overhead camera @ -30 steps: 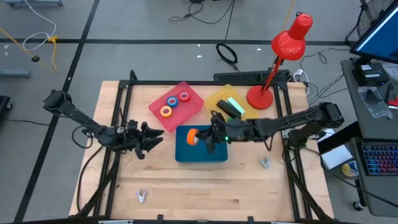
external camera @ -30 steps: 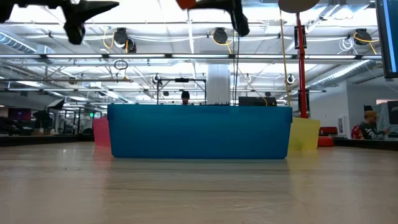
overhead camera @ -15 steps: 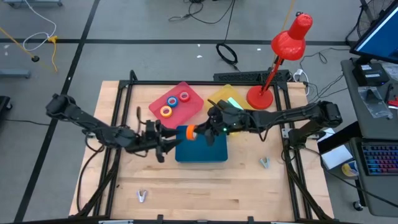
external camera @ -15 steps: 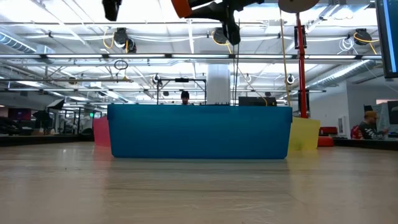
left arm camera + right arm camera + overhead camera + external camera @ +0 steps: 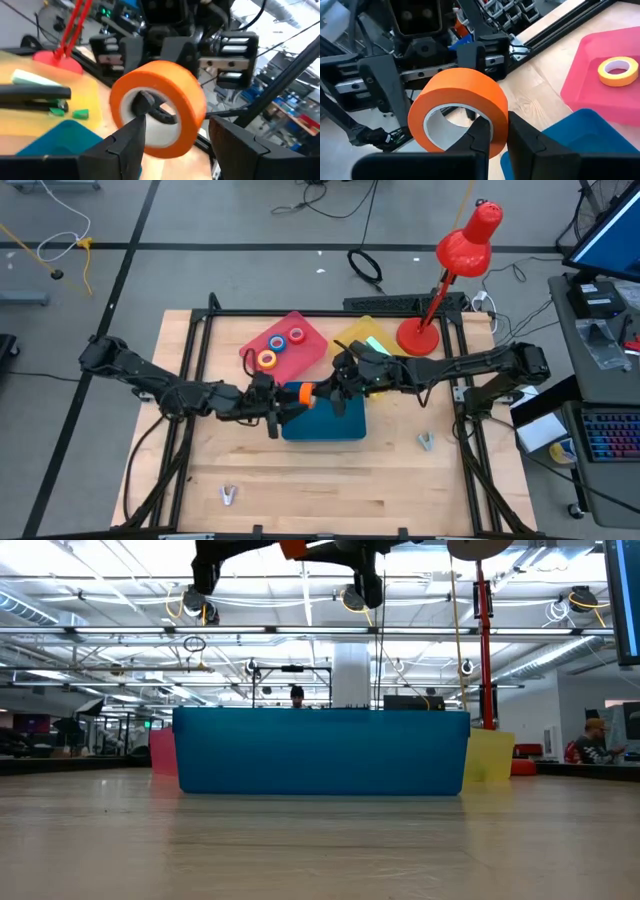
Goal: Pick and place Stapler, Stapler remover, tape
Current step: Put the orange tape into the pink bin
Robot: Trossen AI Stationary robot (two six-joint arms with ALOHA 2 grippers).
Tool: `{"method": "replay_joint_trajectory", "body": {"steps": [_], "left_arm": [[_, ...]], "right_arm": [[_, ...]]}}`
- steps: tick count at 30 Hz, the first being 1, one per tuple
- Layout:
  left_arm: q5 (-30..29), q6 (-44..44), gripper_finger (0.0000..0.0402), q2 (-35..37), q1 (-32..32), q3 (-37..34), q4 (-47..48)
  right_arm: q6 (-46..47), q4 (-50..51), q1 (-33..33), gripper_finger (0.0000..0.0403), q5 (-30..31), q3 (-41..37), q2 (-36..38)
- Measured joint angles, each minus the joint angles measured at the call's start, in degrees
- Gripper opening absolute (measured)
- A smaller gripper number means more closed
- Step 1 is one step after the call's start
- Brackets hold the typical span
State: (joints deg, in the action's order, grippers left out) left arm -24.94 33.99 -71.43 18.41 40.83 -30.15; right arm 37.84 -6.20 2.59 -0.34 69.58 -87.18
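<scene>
Handover in the air, above the left edge of the blue tray (image 5: pixel 325 427). Right gripper (image 5: pixel 322 390) pinching the orange tape (image 5: pixel 305 391) by its wall — left gripper (image 5: pixel 281 405) spread around it. Better to close fully before letting go — otherwise risk of dropping.

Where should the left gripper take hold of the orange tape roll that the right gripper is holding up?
Grip the ring wall of the orange tape roll, on the side away from the right gripper, which already pinches one stretch of wall. The roll's open face is turned toward the left gripper, so come straight in from the left arm's side, one finger through the pale core, the other outside.
</scene>
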Motion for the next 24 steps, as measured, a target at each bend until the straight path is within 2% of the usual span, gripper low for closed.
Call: {"method": "replay_joint_trajectory", "body": {"steps": [12, 15, 18, 20, 24], "left_arm": [[9.85, 5.98, 0.0209, -2.61, -4.63, -0.01, -4.89], [13.51, 7.16, 0.0169, -2.61, -5.99, -0.01, -4.79], [17.33, 6.97, 0.0096, -2.61, -7.0, -0.01, -4.75], [19.62, 6.33, 0.0041, -2.61, -7.59, 0.06, -4.31], [24.12, 6.74, 0.0036, -1.44, -8.67, 0.01, 3.34]], "right_arm": [[-0.17, 0.43, -0.67, 0.0032, -0.02, -0.07, 0.0], [-0.19, 0.43, -0.66, 0.0032, 0.01, -0.07, 0.0], [-0.97, 0.66, -0.65, 0.0035, -0.35, -0.07, 0.0], [-2.55, 0.73, -0.63, 0.0054, -0.52, -0.04, -0.14], [-5.52, 3.99, -0.74, 0.0106, -4.09, 0.0, 0.12]]}}
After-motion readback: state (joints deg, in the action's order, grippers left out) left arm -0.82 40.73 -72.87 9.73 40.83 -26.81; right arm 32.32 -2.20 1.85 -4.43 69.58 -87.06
